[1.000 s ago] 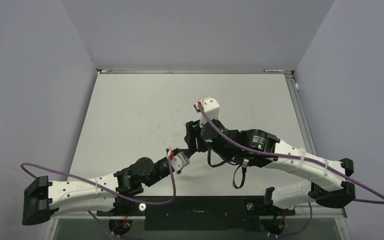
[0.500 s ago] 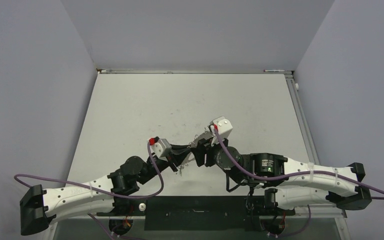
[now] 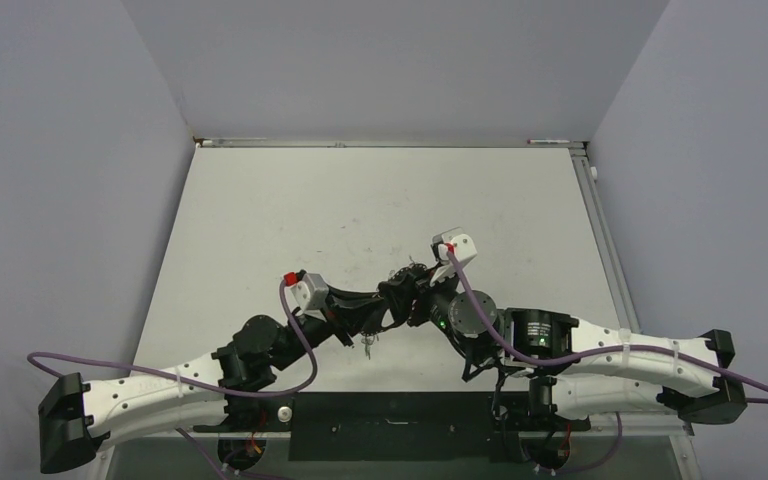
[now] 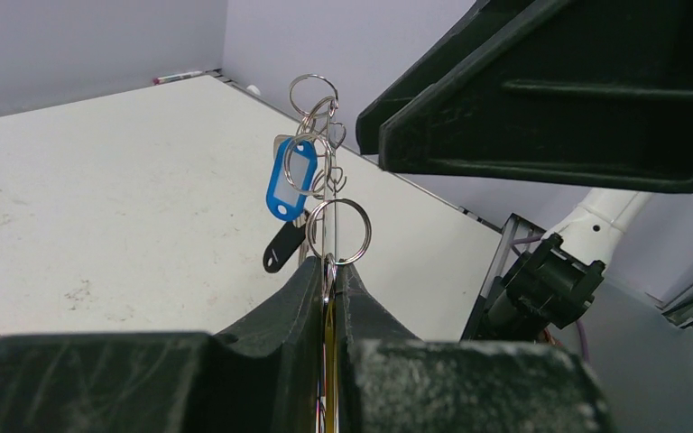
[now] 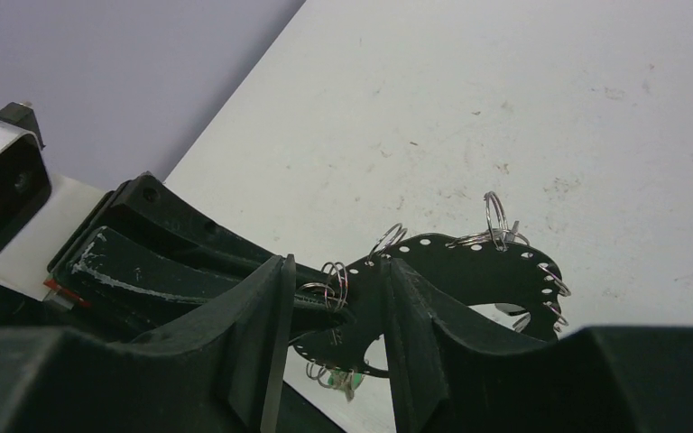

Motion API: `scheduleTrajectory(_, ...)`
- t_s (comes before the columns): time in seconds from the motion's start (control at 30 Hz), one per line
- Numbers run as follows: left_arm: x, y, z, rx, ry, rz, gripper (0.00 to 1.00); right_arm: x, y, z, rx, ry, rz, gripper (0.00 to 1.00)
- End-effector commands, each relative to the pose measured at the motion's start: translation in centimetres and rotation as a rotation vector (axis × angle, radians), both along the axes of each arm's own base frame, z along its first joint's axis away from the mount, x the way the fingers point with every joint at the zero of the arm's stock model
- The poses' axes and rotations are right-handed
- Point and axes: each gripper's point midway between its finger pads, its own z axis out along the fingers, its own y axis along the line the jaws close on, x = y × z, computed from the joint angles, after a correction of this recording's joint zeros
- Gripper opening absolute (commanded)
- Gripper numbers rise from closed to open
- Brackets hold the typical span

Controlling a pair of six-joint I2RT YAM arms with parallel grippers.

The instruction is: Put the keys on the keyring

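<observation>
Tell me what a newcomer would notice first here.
The left pincer and right pincer meet tip to tip over the near middle of the table. In the left wrist view, the left pincer is shut on the keyring, with a blue tag and a black tag beside it.

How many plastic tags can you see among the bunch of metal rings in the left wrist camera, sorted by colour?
Blue tag: 1
Black tag: 1
Total: 2
</observation>
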Motion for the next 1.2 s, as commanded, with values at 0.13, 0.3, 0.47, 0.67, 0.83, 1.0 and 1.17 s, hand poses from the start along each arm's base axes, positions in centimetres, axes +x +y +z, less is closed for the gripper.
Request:
scheduleTrajectory(0.13,-0.7,0.4,4.0,-0.169,-0.022,-0.036,0.00,0.6,1.4,-0.3,0.043,0.055,0.029,0.39)
scheduleTrajectory(0.3,-0.6,0.4,4.1,-0.178,-0.020,-0.034,0.00,0.5,1.5,-1.0,0.046,0.083,0.038,0.39)
scheduleTrajectory(0.47,-0.6,0.3,4.2,-0.185,-0.021,-0.035,0.00,0.1,2.2,-1.4,0.053,0.109,0.073,0.37)
scheduleTrajectory(0.67,-0.7,0.4,4.6,-0.192,-0.026,-0.035,0.00,-0.1,2.7,-2.1,0.039,0.129,0.083,0.32)
scheduleTrajectory(0.83,-0.6,0.4,4.5,-0.193,-0.026,-0.033,0.00,-0.1,3.3,-2.5,0.022,0.131,0.097,0.19)
scheduleTrajectory(1.0,-0.5,0.2,4.0,-0.181,-0.020,-0.030,0.00,0.1,3.8,-2.8,-0.031,0.125,0.097,0.05)
scheduleTrajectory(1.17,-0.4,0.2,3.5,-0.173,-0.015,-0.027,0.00,0.0,5.2,-2.9,-0.095,0.128,0.136,0.05)
